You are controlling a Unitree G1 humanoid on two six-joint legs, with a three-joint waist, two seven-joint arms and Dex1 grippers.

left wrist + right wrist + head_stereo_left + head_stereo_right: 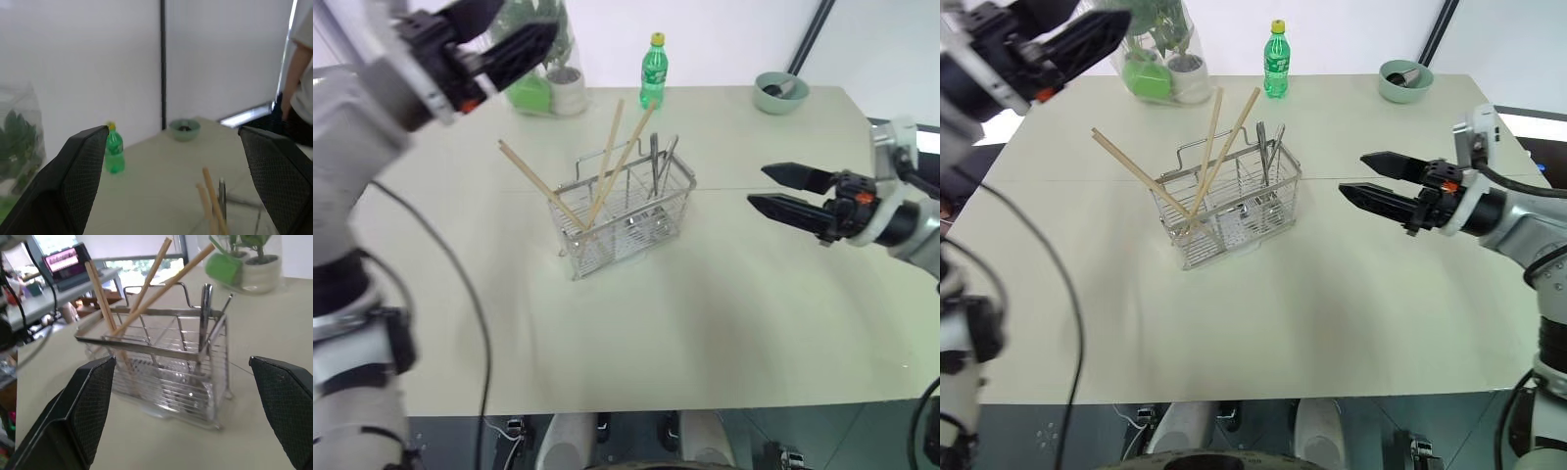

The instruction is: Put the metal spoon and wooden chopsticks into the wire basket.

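My left gripper (524, 44) is spread and empty above the table (724, 294); my right gripper (773, 191) is spread too, beside the wire basket (622, 211); I see the wooden chopsticks (607, 166) and the metal spoon (655, 162) standing inside it.

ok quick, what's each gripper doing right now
left gripper: jaws open, holding nothing, raised above the table's far left.
right gripper: jaws open, holding nothing, level beside the wire basket.

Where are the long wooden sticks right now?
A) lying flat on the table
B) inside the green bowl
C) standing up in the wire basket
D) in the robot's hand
C: the wooden chopsticks lean upright with their lower ends inside the wire basket, and both grippers are open and empty.
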